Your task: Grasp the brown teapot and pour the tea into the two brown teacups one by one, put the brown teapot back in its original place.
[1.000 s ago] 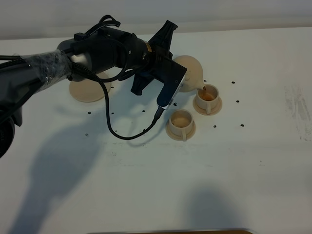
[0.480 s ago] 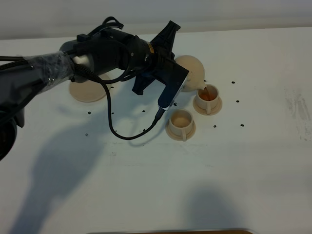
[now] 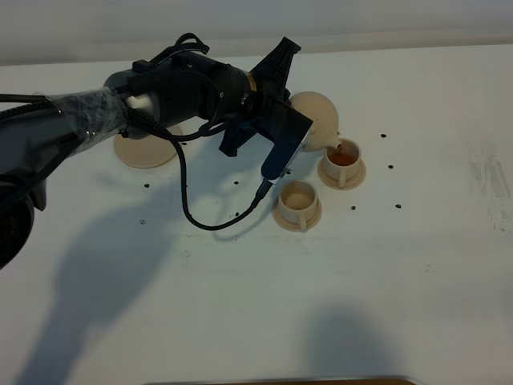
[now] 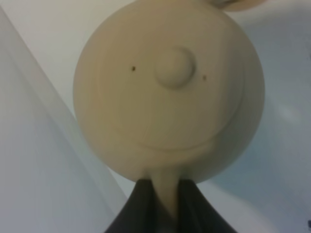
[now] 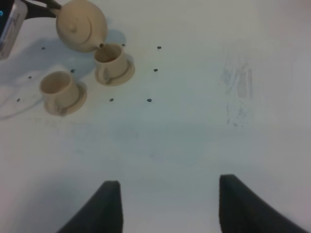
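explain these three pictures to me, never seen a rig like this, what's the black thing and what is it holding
This is a robot with two arms, each ending in a gripper. The wide picture comes from a camera mounted high above the white table. The other two come from cameras on the arms' wrists.

The black left arm reaches in, and its left gripper is shut on the handle of the brown teapot. The teapot is tilted with its spout over the farther teacup, which holds reddish tea. The nearer teacup looks empty. A flat round saucer lies partly hidden behind the arm.

The right gripper is open, holds nothing, and hangs above the table away from the cups.
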Action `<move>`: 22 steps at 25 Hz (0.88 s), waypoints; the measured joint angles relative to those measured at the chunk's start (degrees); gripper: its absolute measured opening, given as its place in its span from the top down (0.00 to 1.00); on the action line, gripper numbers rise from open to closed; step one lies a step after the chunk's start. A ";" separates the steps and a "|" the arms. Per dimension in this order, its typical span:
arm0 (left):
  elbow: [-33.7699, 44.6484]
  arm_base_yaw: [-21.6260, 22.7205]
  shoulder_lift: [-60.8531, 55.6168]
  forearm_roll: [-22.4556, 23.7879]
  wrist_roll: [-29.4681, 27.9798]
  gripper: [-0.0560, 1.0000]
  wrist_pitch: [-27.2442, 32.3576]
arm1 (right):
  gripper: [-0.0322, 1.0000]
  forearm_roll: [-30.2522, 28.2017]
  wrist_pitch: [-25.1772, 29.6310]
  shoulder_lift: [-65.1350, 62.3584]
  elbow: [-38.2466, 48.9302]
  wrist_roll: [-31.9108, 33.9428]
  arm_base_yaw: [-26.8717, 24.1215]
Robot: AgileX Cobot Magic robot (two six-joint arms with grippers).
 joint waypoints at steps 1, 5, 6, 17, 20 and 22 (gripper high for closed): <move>0.00 0.00 0.00 0.00 0.00 0.79 0.00 | 0.55 0.00 0.00 0.00 0.00 0.00 0.00; 0.00 -0.05 0.00 0.75 0.00 0.79 -0.18 | 0.55 0.00 0.00 0.00 0.00 0.00 0.00; 0.00 -0.05 0.00 0.93 0.00 0.79 -0.18 | 0.55 0.00 0.00 0.00 0.00 0.00 0.00; 0.00 -0.07 0.00 1.45 0.00 0.79 -0.22 | 0.55 0.00 0.00 0.00 0.00 0.00 0.00; 0.00 -0.07 0.00 1.45 0.00 0.79 -0.22 | 0.55 0.00 0.00 0.00 0.00 0.00 0.00; 0.00 -0.07 0.00 1.45 0.00 0.79 -0.29 | 0.55 0.00 0.00 0.00 0.00 0.00 0.00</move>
